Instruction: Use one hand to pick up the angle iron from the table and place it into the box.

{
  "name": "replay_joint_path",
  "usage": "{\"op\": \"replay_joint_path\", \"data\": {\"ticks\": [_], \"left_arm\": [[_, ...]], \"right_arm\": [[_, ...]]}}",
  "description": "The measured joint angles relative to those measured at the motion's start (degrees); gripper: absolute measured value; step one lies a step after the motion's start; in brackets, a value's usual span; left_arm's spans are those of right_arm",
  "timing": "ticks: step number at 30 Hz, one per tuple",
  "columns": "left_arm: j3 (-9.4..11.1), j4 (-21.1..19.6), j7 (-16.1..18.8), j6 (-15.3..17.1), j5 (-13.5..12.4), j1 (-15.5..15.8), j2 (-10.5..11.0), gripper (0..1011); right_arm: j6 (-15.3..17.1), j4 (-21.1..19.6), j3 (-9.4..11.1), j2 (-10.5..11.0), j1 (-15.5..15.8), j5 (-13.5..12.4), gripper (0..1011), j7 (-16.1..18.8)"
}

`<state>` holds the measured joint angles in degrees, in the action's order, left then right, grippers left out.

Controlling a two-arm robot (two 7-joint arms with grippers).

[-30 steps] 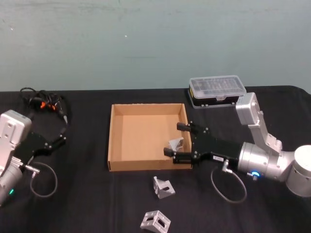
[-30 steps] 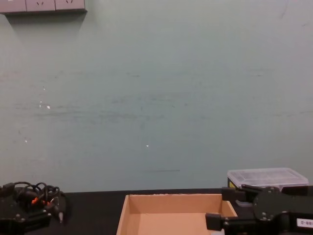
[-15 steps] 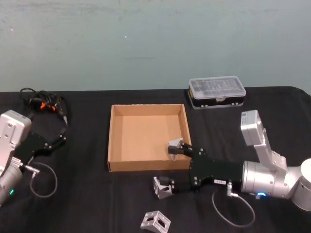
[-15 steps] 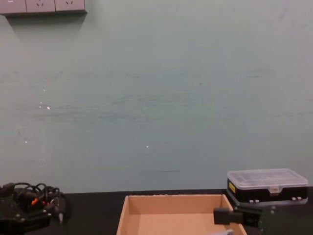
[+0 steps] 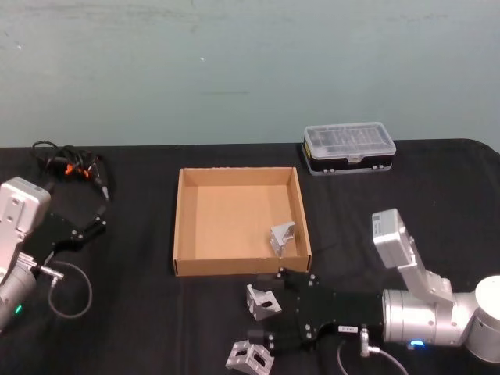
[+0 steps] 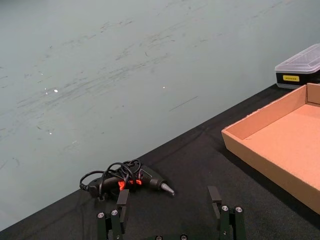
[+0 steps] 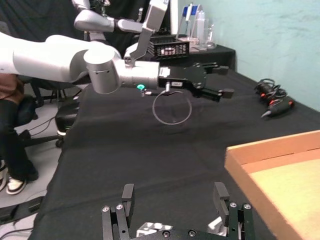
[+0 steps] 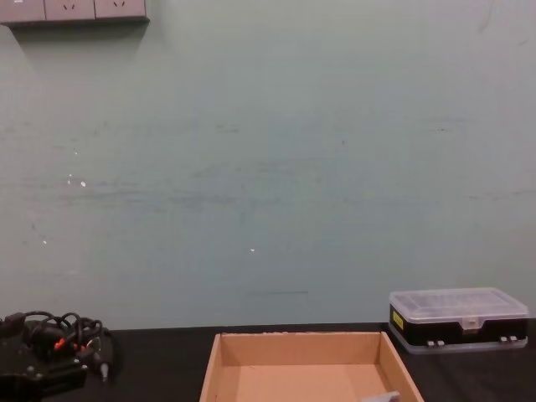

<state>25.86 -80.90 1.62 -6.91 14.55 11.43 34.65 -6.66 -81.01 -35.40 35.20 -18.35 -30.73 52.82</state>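
- Right claw (image 5: 268, 314) had drawn back from over the box (image 5: 176, 234) towards the robot, and was still above the bench (image 5: 141, 312) just in front of the box's near wall.
- One angle iron, the first angle iron (image 5: 283, 237), lay inside the box near its right-hand near corner, apart from the claw. I judged that piece to be delivered.
- Two more were left on the bench. The second angle iron (image 5: 262, 301) was just before the box, and the third angle iron (image 5: 248, 357) was nearer the robot.
- The right claw was spread wide and held nothing. In the head view the second angle iron seemed to sit in its gap, with the near finger just beside the third. Contact could not be told.
- This looked like the approach to the next pick, with the closing of the fingers not yet done.
- The left claw (image 6: 168, 192) was parked at the bench's left side, fingers well apart and empty, near a corded tool (image 5: 70, 166).
- As for writing, a small white label on the right claw's body (image 5: 349, 330) was too small to read.
- The black case (image 6: 299, 70) with its clear lid, on the bench beyond the box, carried a yellow sticker (image 6: 287, 78) whose print could not be made out.
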Motion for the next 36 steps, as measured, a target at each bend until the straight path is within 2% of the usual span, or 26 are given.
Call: {"op": "replay_joint_path", "data": {"ticks": [7, 16, 36], "left_arm": [[0.0, 0.0, 0.0, 0.0, 0.0, 0.0, 0.0, 1000], [0.0, 0.0, 0.0, 0.0, 0.0, 0.0, 0.0, 1000], [0.0, 0.0, 0.0, 0.0, 0.0, 0.0, 0.0, 1000]], "right_arm": [[0.8, -0.4, -1.8, 0.2, 0.2, 0.9, 1000, -0.8], [2.6, -0.7, -3.6, 0.2, -0.3, 3.5, 1000, -3.1], [5.3, 2.1, -6.3, -1.2, -2.8, 5.5, 1000, -2.7]]}}
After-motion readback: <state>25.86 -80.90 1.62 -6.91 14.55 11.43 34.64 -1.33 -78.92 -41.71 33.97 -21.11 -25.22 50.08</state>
